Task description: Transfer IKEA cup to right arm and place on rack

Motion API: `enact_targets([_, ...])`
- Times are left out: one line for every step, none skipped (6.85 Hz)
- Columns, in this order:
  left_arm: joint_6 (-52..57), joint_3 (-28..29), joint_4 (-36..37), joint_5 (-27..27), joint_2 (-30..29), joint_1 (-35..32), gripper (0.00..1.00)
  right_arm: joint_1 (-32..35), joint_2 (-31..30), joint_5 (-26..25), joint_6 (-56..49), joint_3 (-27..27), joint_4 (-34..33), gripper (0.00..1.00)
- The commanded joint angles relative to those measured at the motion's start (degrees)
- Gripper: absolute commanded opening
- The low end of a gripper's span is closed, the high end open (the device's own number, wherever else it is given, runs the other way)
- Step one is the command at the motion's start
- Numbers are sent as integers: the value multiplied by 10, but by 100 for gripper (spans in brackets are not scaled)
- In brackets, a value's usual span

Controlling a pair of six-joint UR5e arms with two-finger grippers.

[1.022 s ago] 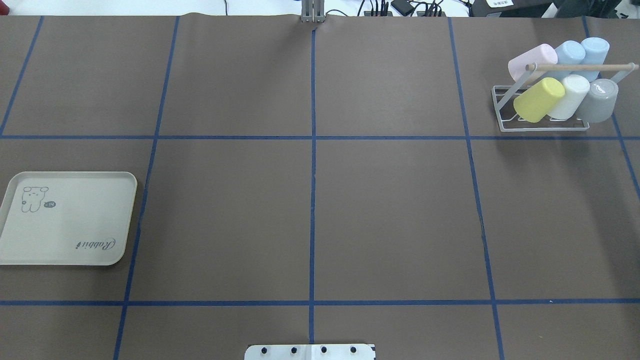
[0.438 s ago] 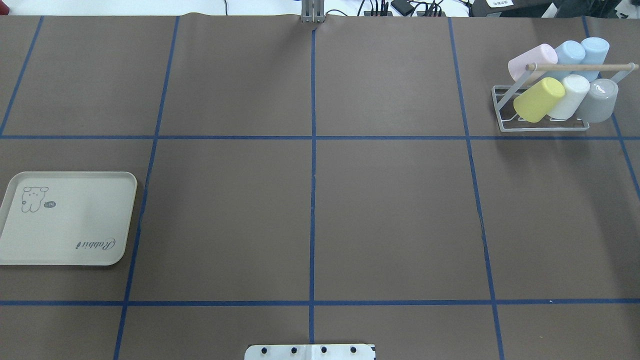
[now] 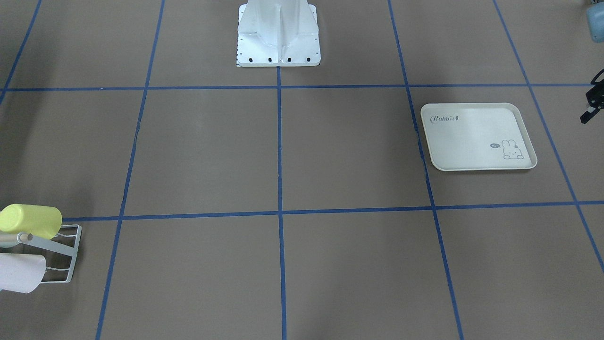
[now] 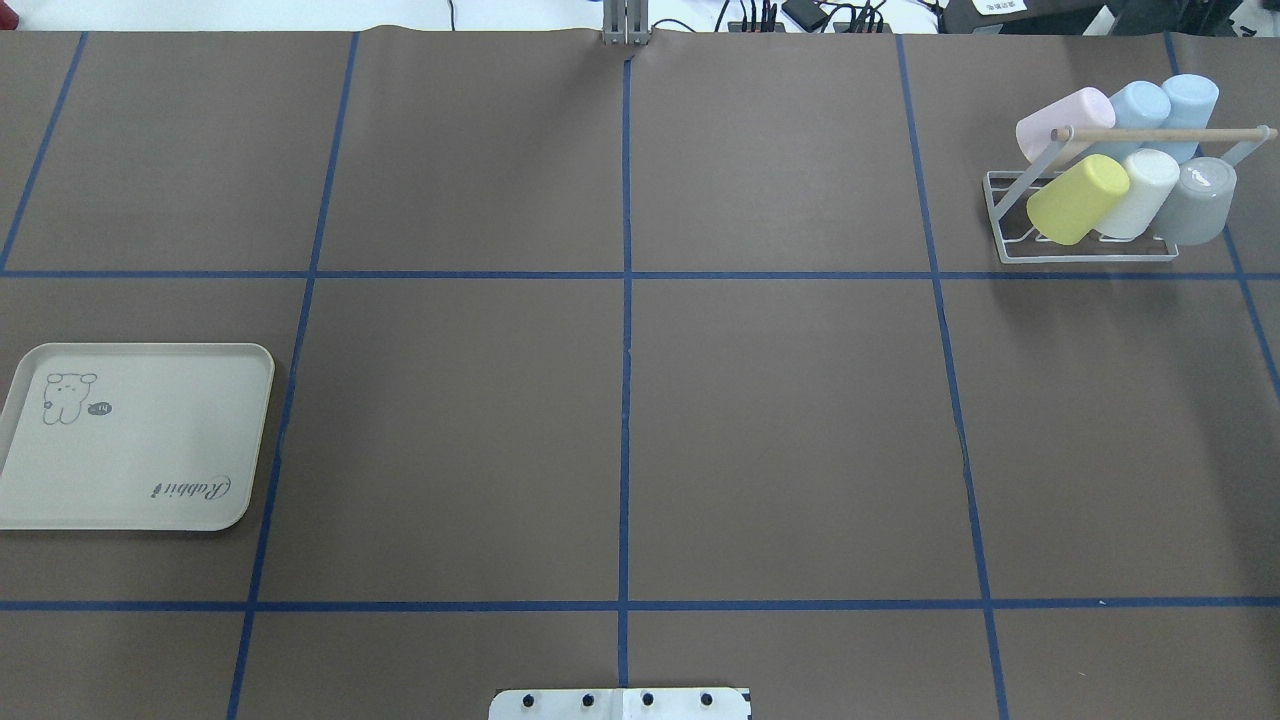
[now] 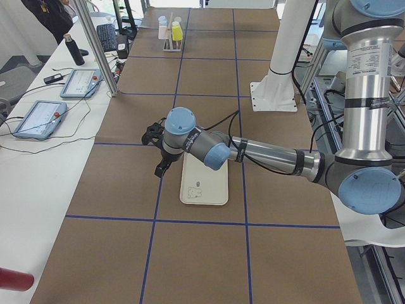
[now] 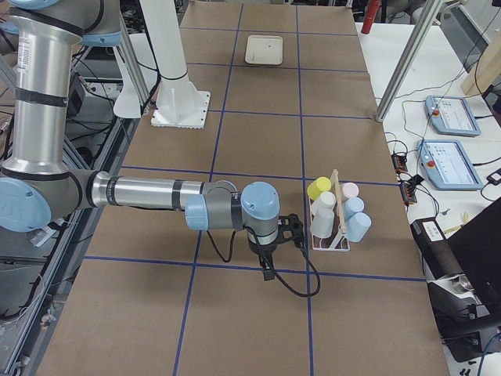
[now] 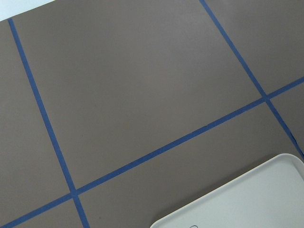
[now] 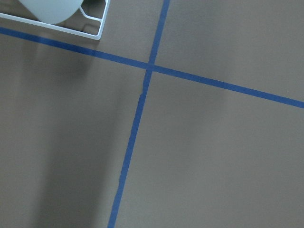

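The left fingers [image 5: 161,166] hang well above the bench [image 4: 780,430], just beside the tray's [image 4: 150,440] outer long edge. They hold nothing I can see. Whether they are spread or pressed together I cannot tell: only a black sliver shows at the front view's edge, and the side view is too small. The right fingers [image 6: 267,262] hang well above the bench, just beside the rack [image 4: 1085,257], on the robot's side of it. They show in the side view alone, so I cannot tell their state either. Neither wrist view shows fingers. The left one catches a tray corner, and the right one catches a rack corner with a pale cup bottom above it.

No cup is in either arm's grasp. Each arm sits by its own station, the left at the pick-up end and the right at the drop-off end. That reads to me as a finished run, or a pause between cups.

The rack holds six cups, all tipped onto its slanted prongs. In the front row are the yellow cup [image 4: 1077,200], white cup [image 4: 1137,193] and grey cup [image 4: 1200,200]. Behind the wooden rod [image 4: 1160,133] are the pink cup [image 4: 1062,122] and two blue cups [image 4: 1140,105]. The tray carries only its rabbit print.
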Motion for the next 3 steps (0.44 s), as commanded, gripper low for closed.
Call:
enact_targets([-4, -17, 3, 1, 7, 0, 99, 16, -8, -40, -2, 5, -35, 100])
enact_targets([-3, -8, 3, 1, 1, 0, 99, 25, -10, -46, -2, 14, -46, 100])
enact_targets([-3, -9, 3, 1, 3, 0, 99, 25, -4, -53, -2, 10, -47, 100])
